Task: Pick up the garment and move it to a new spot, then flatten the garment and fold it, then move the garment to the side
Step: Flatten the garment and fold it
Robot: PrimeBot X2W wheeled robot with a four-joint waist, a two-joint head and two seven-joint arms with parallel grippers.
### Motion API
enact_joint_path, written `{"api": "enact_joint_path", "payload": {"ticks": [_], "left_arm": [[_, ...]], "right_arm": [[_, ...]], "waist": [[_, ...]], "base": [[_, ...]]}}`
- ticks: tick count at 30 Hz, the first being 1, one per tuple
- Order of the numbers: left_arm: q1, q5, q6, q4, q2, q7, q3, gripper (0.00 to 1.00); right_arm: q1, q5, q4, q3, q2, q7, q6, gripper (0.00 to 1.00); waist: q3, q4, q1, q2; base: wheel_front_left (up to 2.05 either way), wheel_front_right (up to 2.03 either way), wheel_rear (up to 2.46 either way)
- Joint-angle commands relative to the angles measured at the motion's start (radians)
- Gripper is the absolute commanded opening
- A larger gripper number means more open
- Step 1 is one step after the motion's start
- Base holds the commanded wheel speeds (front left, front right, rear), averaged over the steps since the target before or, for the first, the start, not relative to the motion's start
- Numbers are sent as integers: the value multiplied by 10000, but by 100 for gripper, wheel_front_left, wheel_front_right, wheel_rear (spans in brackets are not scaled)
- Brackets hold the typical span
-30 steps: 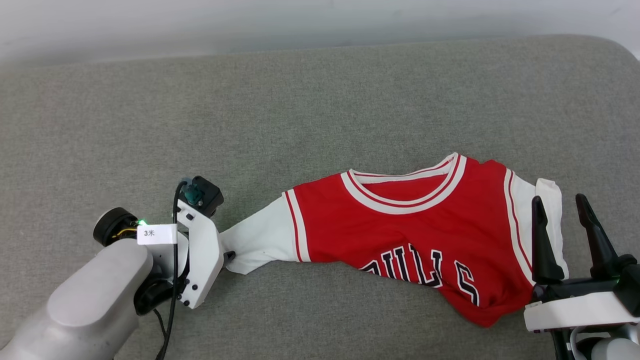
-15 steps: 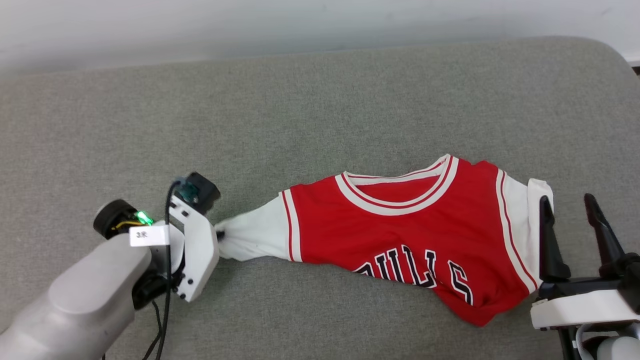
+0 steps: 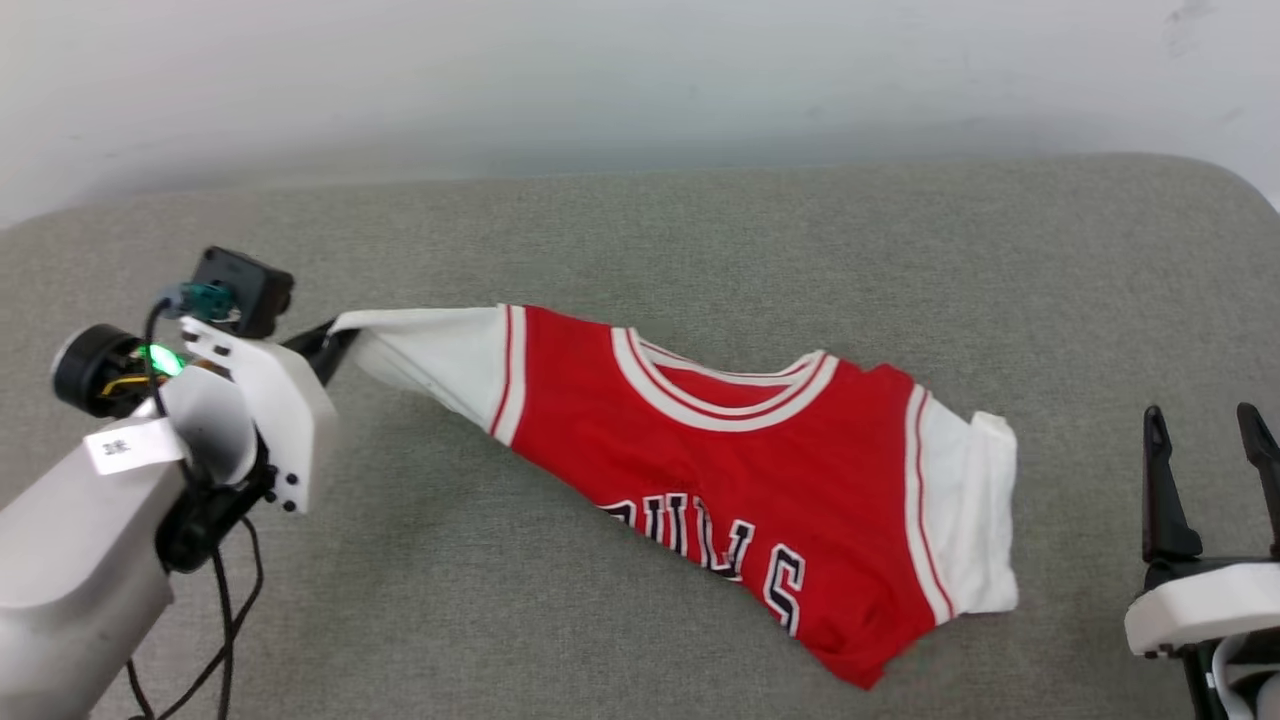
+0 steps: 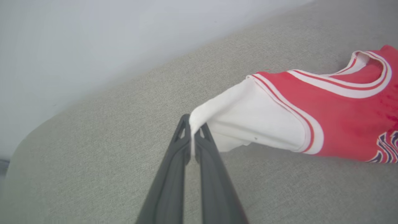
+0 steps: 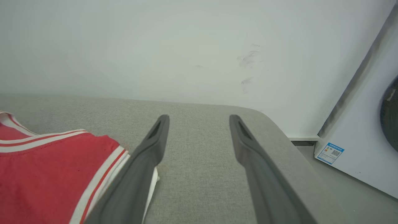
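- Garment (image 3: 740, 470) — red jersey, white sleeves, black lettering; lies rumpled across the grey cushion (image 3: 640, 230), with one white sleeve (image 4: 248, 118) drawn out and raised off it.
- Left gripper (image 4: 193, 129) — fingers pinched together on that sleeve's cuff.
- Right gripper (image 3: 1200, 415) — fingers spread wide, holding nothing, near the garment's other sleeve.
- Pale wall (image 3: 600, 80) behind the cushion.

Two-armed robot in pale grey, white and black.
The left gripper (image 4: 192, 127) and right gripper (image 3: 1200, 415) each carry two long, tapered dark grey fingers with slotted tips; the smooth pale grey rounded forearm (image 3: 70, 560) bears a white paper label (image 3: 135, 447), a flat white wrist plate (image 3: 285, 400) with dark screws, a looping black cable (image 3: 222, 640), a green light (image 3: 158, 357) and a black box-shaped camera (image 3: 240, 280).
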Motion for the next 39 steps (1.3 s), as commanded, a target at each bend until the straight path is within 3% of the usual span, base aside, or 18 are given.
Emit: {"api": "enact_joint_path", "payload": {"ticks": [1, 10, 18, 24, 29, 39], "left_arm": [[166, -55, 161, -164, 169, -126, 143, 0], [570, -85, 1083, -1722, 1143, -371, 665, 0], [716, -28, 1476, -2678, 1325, -275, 679, 0], [643, 14, 1526, -2865, 1264, -360, 672, 0], [411, 13, 1493, -2924, 1187, -445, 734, 0], [-20, 178, 1355, -2802, 906, -638, 745, 0]], "right_arm": [[-221, -9, 67, 71, -194, 138, -11, 100], [-1890, 767, 163, 1589, -1866, 1693, -11, 100], [-3558, 2707, 442, 4758, -3518, 5059, -11, 100], [-4376, 4181, 805, 6982, -4511, 7676, -12, 100], [-5033, 5172, 1625, 7891, -4777, 8541, -11, 100], [-5990, 5686, 3816, 9890, -4581, 8440, -11, 100]], "waist": [[-73, 109, 0, 0], [-65, 480, 0, 0], [120, 807, 0, 0], [398, 1013, 0, 0], [827, 1207, 0, 0], [1745, 1544, 0, 0]], "base": [[0, 0, 0], [0, 0, 0], [0, 0, 0], [0, 0, 0], [0, 0, 0], [0, 0, 0]]}}
